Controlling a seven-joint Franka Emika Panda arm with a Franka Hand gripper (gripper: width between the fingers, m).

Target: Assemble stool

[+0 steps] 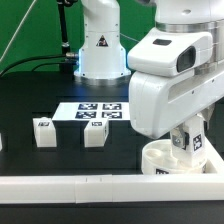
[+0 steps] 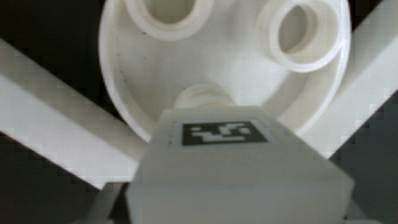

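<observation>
Gripper (image 1: pixel 186 146) is way down in the lower right of the exterior view, and as far as I can see it's clamped on the held leg (image 1: pixel 183 139), tag facing out. That block hangs right over the seat (image 1: pixel 154 158), the round white ring sitting on the black table (image 1: pixel 40 95) just behind the long white border wall (image 1: pixel 100 185). Can't tell from here if the block's bottom is actually touching the ring or just above it.

Wrist view is the same story: the held leg (image 2: pixel 222 140) fills the middle with its tag showing, and the seat (image 2: pixel 196 70) is behind it with two round holes visible.

Over toward lower left, the left loose leg (image 1: pixel 43 131) and right loose leg (image 1: pixel 95 133) lie on their sides, apart from each other. The marker board (image 1: pixel 98 112) lies flat just behind them.
</observation>
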